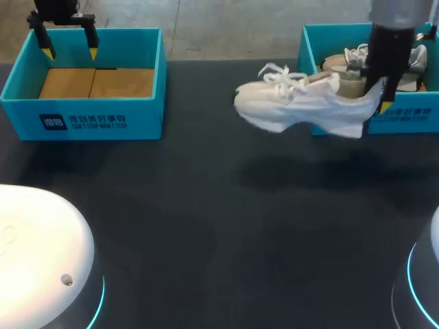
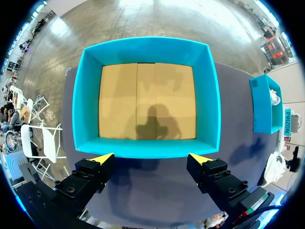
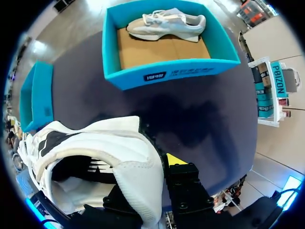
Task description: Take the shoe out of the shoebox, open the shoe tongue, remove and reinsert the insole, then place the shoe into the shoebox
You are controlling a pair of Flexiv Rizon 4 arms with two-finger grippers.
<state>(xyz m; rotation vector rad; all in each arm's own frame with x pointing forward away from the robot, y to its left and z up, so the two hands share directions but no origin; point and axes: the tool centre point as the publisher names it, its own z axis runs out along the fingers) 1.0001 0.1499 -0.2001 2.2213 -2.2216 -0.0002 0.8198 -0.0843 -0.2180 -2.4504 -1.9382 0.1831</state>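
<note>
A white sneaker (image 1: 302,106) hangs above the table in front of the right teal shoebox (image 1: 405,116), toe pointing left. My right gripper (image 1: 381,96) is shut on its heel. In the right wrist view the heel collar of the sneaker (image 3: 95,148) sits between the fingers of the right gripper (image 3: 159,164); one yellow tip shows outside, the other is hidden inside the shoe. A second sneaker (image 3: 167,21) lies in that shoebox (image 3: 171,71). My left gripper (image 1: 70,49) hovers open over the left teal shoebox (image 1: 82,110). The left wrist view shows the left gripper (image 2: 151,157) above this box (image 2: 143,148), which holds only cardboard.
White rounded robot bases stand at the front left (image 1: 34,233) and front right (image 1: 425,274) corners. The dark tabletop (image 1: 219,205) stretches between the two boxes and toward the front.
</note>
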